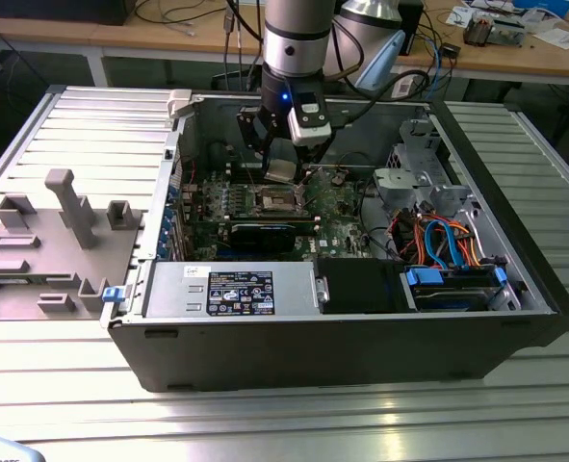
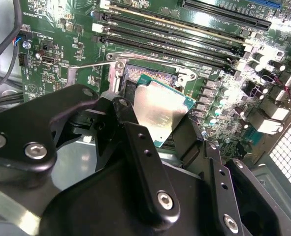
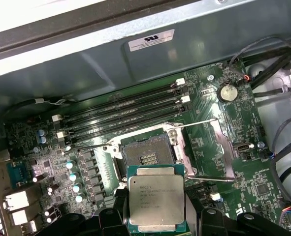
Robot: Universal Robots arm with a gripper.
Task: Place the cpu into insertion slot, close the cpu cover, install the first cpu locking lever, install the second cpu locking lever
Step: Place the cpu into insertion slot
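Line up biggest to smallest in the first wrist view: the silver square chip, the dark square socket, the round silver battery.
Largest: flat silver-grey square chip, though it is nearest the camera.
Next, unsure: dark square socket with silvery rim, partly hidden behind the chip.
Smallest: round silver coin battery.

My wrist carries a small blue light [image 1: 285, 95]. Above it my arm [image 1: 294, 24] is a silver-grey tube with black bands. Beside the light sits a white camera block [image 1: 309, 120]. Below it is my matte black gripper [image 2: 160, 123], whose flat links [image 2: 145, 162] are pinned with silver screws [image 2: 165, 199].
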